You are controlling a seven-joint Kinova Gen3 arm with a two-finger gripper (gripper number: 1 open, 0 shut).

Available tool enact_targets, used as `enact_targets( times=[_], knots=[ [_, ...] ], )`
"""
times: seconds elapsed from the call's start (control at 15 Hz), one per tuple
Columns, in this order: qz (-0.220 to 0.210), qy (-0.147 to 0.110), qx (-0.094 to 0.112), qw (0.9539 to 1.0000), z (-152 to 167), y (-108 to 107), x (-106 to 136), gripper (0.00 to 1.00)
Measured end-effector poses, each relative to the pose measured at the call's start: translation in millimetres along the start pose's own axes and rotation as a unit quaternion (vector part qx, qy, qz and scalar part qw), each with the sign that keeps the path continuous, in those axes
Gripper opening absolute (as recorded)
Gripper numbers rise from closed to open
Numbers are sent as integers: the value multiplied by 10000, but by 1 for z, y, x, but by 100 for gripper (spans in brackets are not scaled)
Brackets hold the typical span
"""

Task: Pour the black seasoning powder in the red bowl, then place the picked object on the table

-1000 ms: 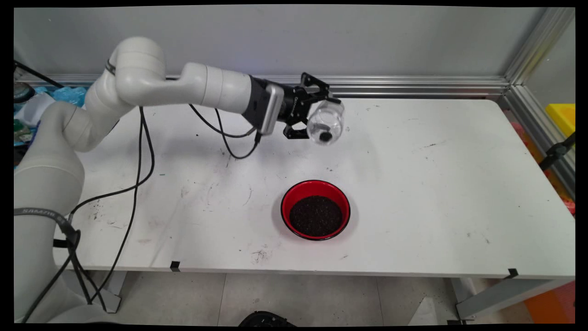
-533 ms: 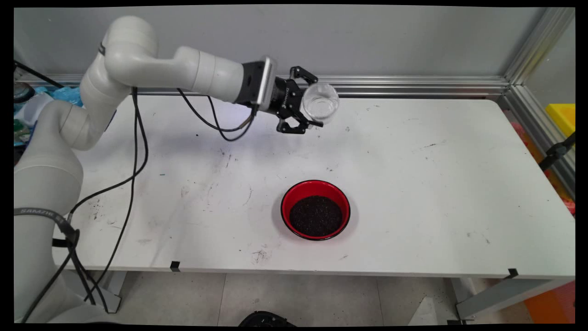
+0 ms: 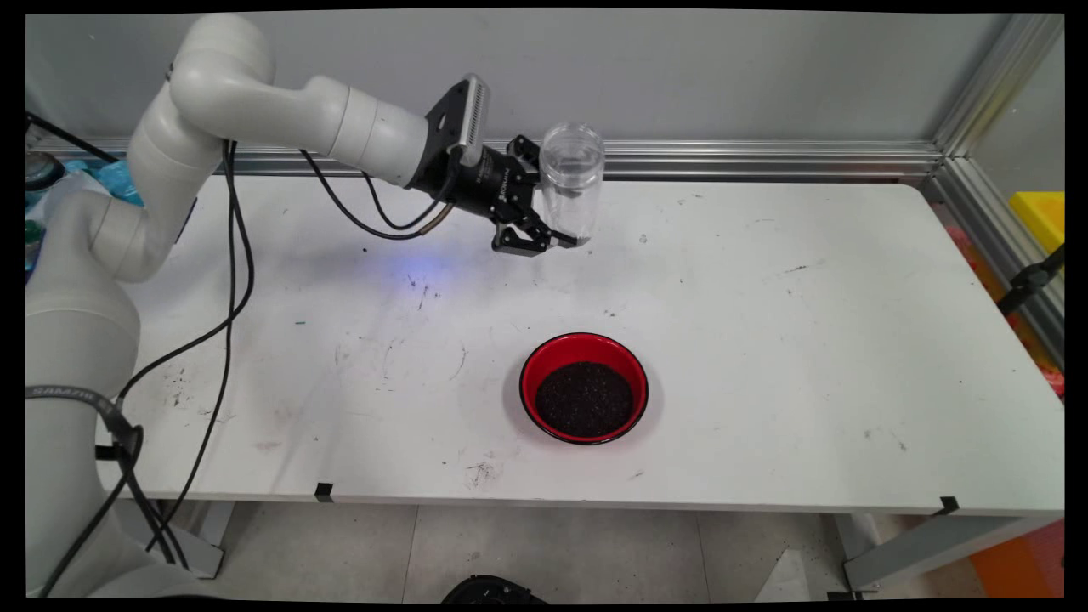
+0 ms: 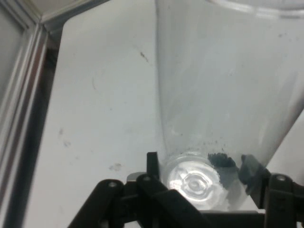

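Note:
My gripper [image 3: 557,225] is shut on a clear plastic cup [image 3: 572,177], held about upright above the far middle of the white table [image 3: 765,323]. In the hand view the cup [image 4: 223,95] fills the right side, with a few dark crumbs at its bottom, and my gripper [image 4: 199,183] clamps its base. A red bowl [image 3: 584,388] full of dark grains sits on the table nearer the front, well below and in front of the cup.
An aluminium rail [image 3: 765,157] runs along the table's far edge before the grey wall. A yellow box [image 3: 1041,217] stands off the table at the right. Black cables [image 3: 229,280] hang from the arm over the table's left part.
The cup has turned from lying tilted with its mouth toward the camera to standing about upright. My gripper has shifted slightly left and back with it.

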Motion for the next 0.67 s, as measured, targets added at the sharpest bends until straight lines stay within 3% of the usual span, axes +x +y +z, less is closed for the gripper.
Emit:
enact_targets(
  times=[0.27,0.67],
  knots=[
    [-730,14,-56,9973,2,1,-16,0],
    [-1505,-88,-115,9885,20,12,-46,0]
  ],
)
